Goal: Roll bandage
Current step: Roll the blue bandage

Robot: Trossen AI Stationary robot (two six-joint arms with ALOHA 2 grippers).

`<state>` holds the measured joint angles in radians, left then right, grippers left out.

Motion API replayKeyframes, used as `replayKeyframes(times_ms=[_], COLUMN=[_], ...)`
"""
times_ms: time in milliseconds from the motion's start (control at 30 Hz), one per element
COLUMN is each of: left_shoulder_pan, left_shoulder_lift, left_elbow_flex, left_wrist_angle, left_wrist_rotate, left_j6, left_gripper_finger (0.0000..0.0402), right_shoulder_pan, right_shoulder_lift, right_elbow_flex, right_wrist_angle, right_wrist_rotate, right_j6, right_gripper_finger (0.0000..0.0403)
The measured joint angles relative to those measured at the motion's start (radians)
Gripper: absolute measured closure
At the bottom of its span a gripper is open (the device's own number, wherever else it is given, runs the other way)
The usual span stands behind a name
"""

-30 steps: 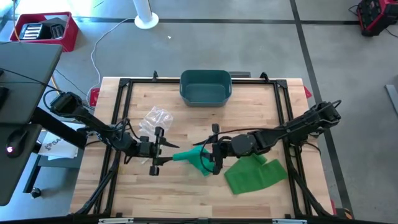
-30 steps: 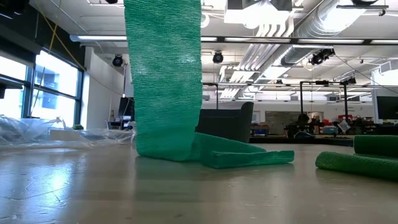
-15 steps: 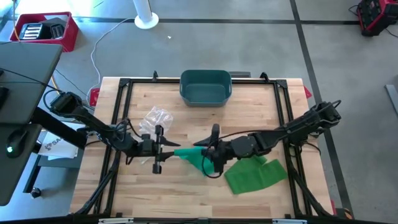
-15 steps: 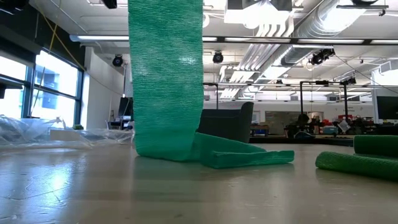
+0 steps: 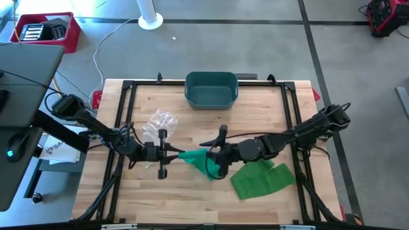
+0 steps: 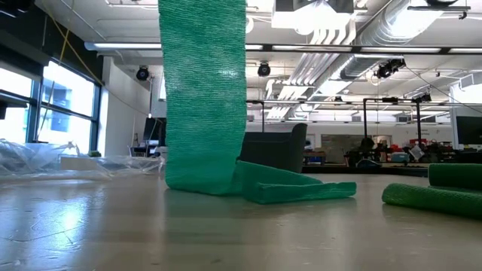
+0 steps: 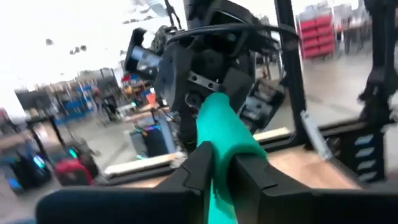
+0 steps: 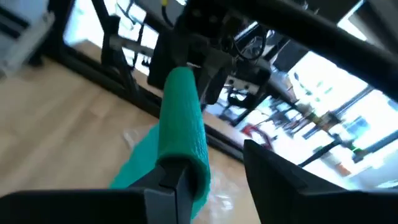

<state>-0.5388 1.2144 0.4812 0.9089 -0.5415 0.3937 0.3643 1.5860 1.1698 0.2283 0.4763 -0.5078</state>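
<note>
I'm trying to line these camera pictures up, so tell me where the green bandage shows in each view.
High view: green bandage at table centre, between the left gripper and right gripper, with a loose strip hanging just below, near the right gripper.
Low view: a wide strip hanging from above, left of centre, onto the tabletop.
Left wrist view: rolled end between its own fingers.
Right wrist view: roll at centre.
Shared landmark: the bandage roll spanning both grippers.

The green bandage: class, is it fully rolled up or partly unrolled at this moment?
Partly unrolled. The green bandage has a rolled end held between both grippers, while a loose strip hangs to the table and lies folded there.
</note>
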Motion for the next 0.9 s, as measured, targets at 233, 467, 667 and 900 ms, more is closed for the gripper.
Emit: replayKeyframes(times_ms=[233, 467, 667, 900], left_shoulder_pan=[-0.002, 0.007, 0.035, 0.049], left_shoulder_lift=[-0.001, -0.01, -0.03, -0.031], left_elbow_flex=[0.059, 0.141, 0.158, 0.158], left_wrist_angle=[-0.09, -0.254, -0.384, -0.409], left_wrist_rotate=[-0.026, -0.057, -0.066, -0.006], left_j6=[0.06, -0.168, -0.43, -0.383], left_gripper_finger=[0.0367, 0.0295, 0.0259, 0.0265], right_shoulder_pan=[-0.046, -0.025, 0.035, 0.069], right_shoulder_lift=[-0.001, -0.001, 0.0, 0.0], right_elbow_flex=[0.0, 0.0, 0.0, 0.0], right_wrist_angle=[-0.017, -0.031, -0.028, -0.005], right_wrist_rotate=[-0.11, -0.08, 0.09, 0.178], right_j6=[0.116, -0.344, -0.728, -0.521], right_gripper_finger=[0.0265, 0.0263, 0.0263, 0.0263])
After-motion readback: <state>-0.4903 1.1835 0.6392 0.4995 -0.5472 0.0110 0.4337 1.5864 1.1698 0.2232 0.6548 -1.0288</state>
